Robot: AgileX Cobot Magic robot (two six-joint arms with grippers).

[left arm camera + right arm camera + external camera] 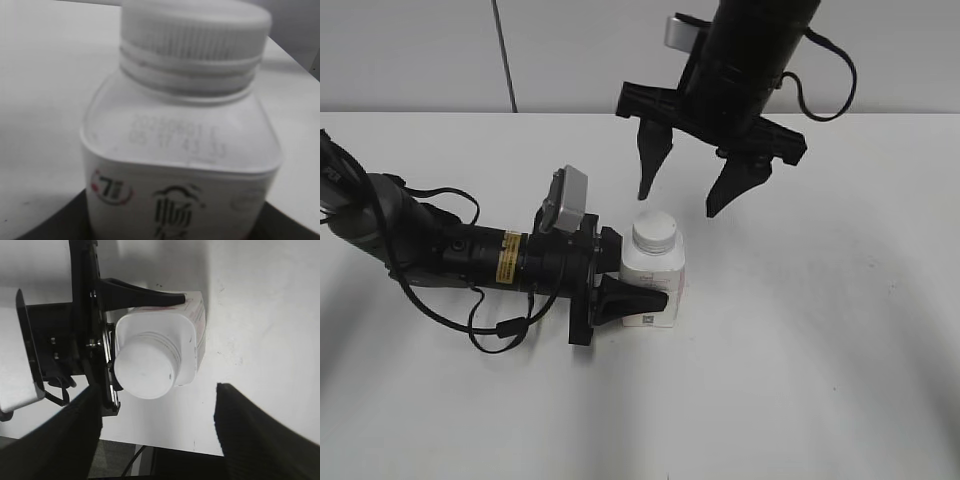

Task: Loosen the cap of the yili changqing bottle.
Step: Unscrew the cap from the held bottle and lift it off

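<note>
The yili changqing bottle (653,287) stands upright on the white table, a small squarish white bottle with dark and red label print (175,200). Its ribbed white cap (654,229) sits on the neck and fills the top of the left wrist view (195,30). My left gripper (642,295) is shut on the bottle's body from the left, with one black finger along its front side. My right gripper (682,195) hangs open above and just behind the cap, touching nothing. From above, the right wrist view shows the cap (145,371) and the bottle (192,335).
The left arm and its cables (450,255) lie across the table's left side. The table (820,350) is white, with a pale wall behind. The table's edge and a cable show low in the right wrist view (150,455).
</note>
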